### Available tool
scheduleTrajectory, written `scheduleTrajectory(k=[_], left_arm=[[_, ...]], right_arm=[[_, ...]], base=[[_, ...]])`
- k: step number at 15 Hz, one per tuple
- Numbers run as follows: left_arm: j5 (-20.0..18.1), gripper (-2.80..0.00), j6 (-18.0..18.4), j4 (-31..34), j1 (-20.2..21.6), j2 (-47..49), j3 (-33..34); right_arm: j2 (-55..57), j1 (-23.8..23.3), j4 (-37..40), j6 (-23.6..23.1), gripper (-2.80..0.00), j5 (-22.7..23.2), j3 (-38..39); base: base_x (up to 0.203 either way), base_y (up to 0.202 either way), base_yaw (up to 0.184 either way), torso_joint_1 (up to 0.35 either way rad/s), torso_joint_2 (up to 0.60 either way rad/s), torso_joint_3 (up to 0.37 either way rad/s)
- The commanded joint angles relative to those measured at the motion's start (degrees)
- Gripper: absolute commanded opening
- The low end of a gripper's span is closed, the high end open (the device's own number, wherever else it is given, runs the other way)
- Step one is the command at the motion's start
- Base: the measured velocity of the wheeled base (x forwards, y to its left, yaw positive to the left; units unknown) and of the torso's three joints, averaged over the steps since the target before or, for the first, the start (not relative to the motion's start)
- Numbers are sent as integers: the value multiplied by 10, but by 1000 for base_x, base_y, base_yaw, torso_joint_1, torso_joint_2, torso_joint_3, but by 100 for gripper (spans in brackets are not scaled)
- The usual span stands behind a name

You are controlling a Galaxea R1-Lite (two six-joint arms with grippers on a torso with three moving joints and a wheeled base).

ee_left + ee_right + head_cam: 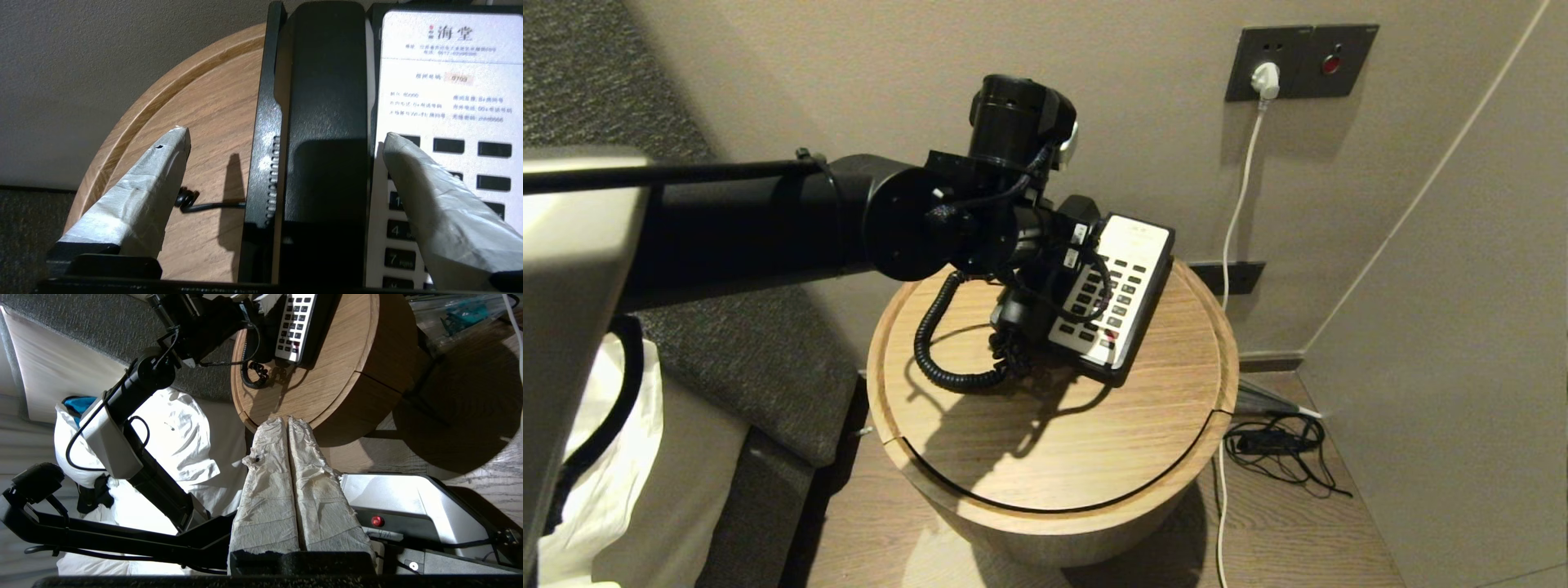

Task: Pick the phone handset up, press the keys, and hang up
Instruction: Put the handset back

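A black desk phone with a white keypad face (1107, 302) sits on a round wooden side table (1094, 441). Its black handset (327, 122) lies in the cradle along the phone's left side, and its coiled cord (939, 343) loops over the table. My left gripper (286, 134) is open just above the handset and straddles it. One taped finger (163, 163) is over the bare wood, the other (421, 175) over the keys, and neither touches the handset. In the head view my left arm (768, 220) hides most of the handset. My right gripper (288, 418) is shut and empty, parked low before the table.
A wall socket with a white plug (1264, 80) and its cable hang behind the table. Black cables (1278, 445) lie on the floor at the right. A grey padded bed edge (735, 359) and white bedding (613, 457) are at the left.
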Motion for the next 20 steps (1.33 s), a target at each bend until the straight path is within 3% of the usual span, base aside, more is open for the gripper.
scheduleTrajectory(k=[1,18,19,20], left_arm=[[2,0,0,6,1,-5,1],[2,0,-20,26,2,-13,15],[2,-280,-20,26,2,-13,14],[1,-280,-20,26,1,-13,15]], right_arm=[[1,0,3,2,-280,1,0],[0,0,3,2,-280,6,0],[0,0,3,2,-280,6,1],[0,0,3,2,-280,6,1]], base=[[0,0,0,0,0,0],[0,0,0,0,0,0],[0,0,0,0,0,0],[0,0,0,0,0,0]])
